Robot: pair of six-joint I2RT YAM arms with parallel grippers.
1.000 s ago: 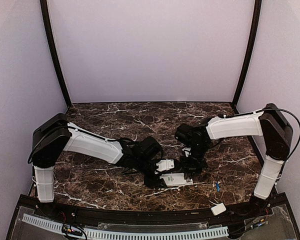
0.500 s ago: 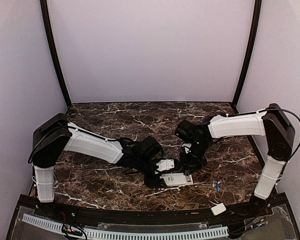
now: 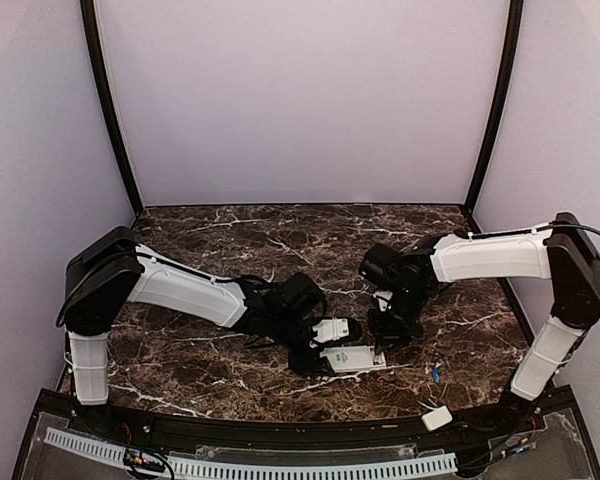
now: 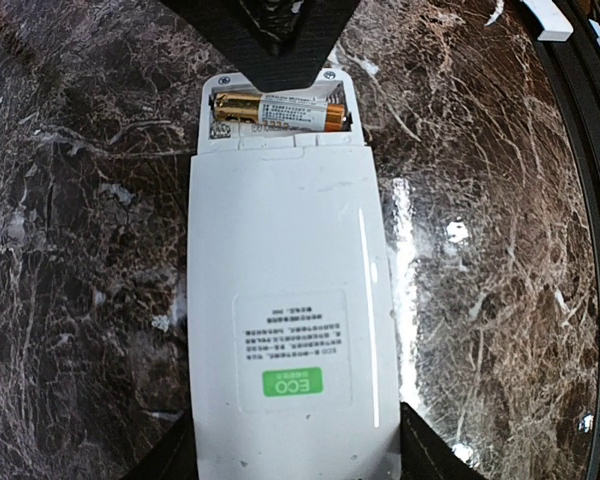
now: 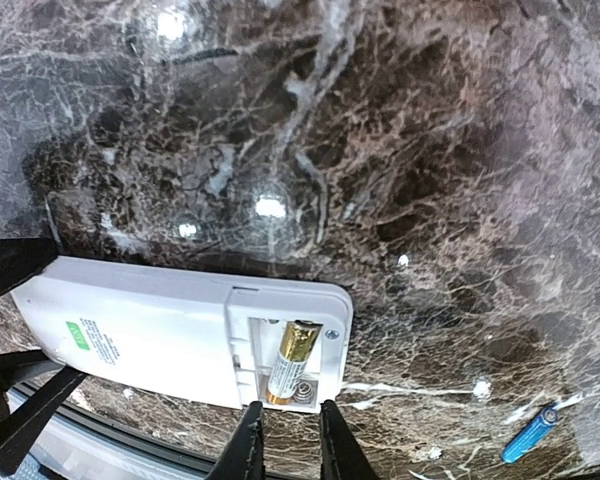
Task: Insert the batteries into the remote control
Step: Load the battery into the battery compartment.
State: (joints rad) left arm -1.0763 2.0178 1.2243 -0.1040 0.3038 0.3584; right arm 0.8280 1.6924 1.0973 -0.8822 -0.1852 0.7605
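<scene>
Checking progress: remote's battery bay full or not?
Not full, it seems: one gold cell shows in the open bay of the remote; a blue cell lies on the table.

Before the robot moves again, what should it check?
1. The left gripper clamps the remote control: ok.
2. The compartment is uncovered, the cover lies aside: ok.
3. A gold battery sits in it: ok.
4. Both loaded: not ok, only one.
5. The right gripper holds the blue battery: not ok; it lies on the table.
6. The gold battery faces the right way: cannot tell.
</scene>
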